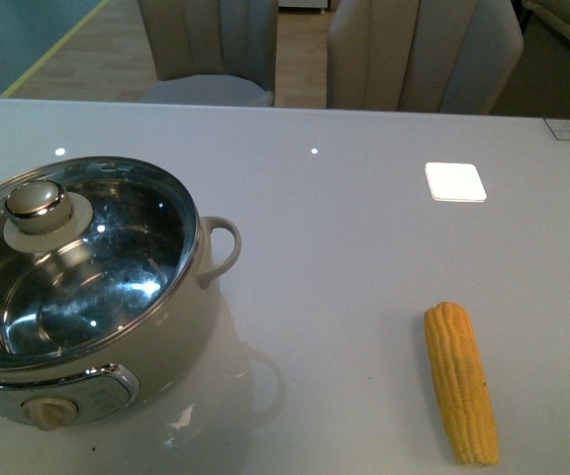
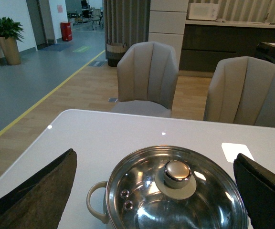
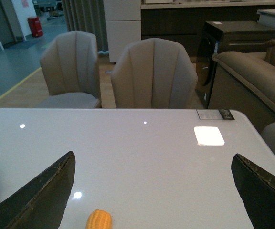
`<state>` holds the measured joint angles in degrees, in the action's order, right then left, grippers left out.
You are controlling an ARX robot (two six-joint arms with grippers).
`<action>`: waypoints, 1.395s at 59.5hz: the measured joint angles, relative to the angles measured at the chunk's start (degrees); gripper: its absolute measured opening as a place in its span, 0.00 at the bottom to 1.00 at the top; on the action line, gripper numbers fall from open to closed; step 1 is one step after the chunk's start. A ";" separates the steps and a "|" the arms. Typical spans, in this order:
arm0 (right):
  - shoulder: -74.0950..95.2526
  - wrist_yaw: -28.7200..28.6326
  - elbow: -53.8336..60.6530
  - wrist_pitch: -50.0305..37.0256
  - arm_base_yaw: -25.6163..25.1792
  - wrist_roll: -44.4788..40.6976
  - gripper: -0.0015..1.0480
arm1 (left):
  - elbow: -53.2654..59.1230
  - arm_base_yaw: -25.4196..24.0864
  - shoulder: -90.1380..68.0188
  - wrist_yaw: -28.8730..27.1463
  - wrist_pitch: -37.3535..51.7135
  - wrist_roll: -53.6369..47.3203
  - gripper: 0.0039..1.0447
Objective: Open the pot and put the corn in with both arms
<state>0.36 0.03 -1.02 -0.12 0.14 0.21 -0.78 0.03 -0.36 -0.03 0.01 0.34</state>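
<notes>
Front view: I see the pot (image 1: 181, 327) at the tabletop's (image 1: 344, 257) front left corner with its lid (image 1: 67, 257) on. The corn (image 1: 460, 383) lies by the front edge toward the right, well apart from the pot.

Left wrist view: my left gripper (image 2: 154, 155) is spread wide and holds nothing. The lidded pot (image 2: 110, 196) sits between its 2 fingers.

Right wrist view: my right gripper (image 3: 153, 156) is just as wide and also holds nothing. The corn's (image 3: 99, 220) end lies on the tabletop (image 3: 142, 148) between its fingers, touching neither.
</notes>
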 joint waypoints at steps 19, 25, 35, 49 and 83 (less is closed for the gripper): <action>0.00 0.00 0.00 -0.02 0.00 0.00 0.92 | 0.00 0.02 0.00 0.00 0.00 0.00 0.94; 0.00 0.00 0.02 -0.02 0.00 0.00 0.92 | 0.00 0.00 0.00 0.00 0.00 0.00 0.94; 0.00 0.00 0.02 -0.02 0.00 0.00 0.92 | 0.00 0.00 0.00 0.00 0.00 0.00 0.94; 0.00 0.00 0.00 -0.02 0.00 0.00 0.92 | 0.00 0.00 0.00 0.00 0.00 0.00 0.94; -0.04 0.04 0.02 0.02 -0.02 0.00 0.92 | -12.46 3.41 -34.16 9.57 -10.82 1.33 0.94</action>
<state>0.32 0.08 -0.99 -0.10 0.12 0.21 -13.23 3.44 -34.52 9.54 -10.81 1.67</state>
